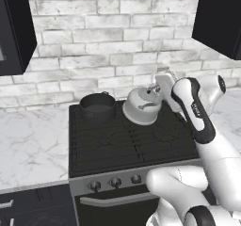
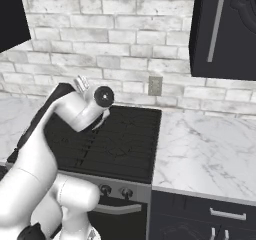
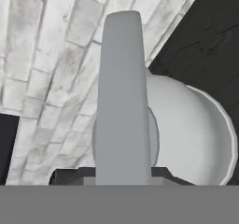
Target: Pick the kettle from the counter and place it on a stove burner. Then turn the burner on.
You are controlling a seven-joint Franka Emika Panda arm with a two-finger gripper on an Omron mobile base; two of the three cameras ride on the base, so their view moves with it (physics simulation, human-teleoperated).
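The silver-white kettle (image 1: 139, 107) hangs tilted over the rear of the black cooktop (image 1: 127, 147), just right of its middle. My gripper (image 1: 152, 92) is shut on the kettle's grey slanted handle (image 3: 122, 101), and the hand view has the kettle's dome (image 3: 196, 139) right behind that handle. Black grate bars mark a stove burner (image 1: 154, 136) in front of the kettle. White marble counter (image 1: 28, 145) lies left of the stove and also to its right (image 2: 210, 149). In the right base view my arm hides the kettle.
A dark grey round pot (image 1: 98, 105) sits on the rear left burner, close beside the kettle. Small dark knobs (image 1: 115, 182) line the silver front panel. A brick wall stands behind the stove, with dark cabinets (image 2: 225, 29) above both sides.
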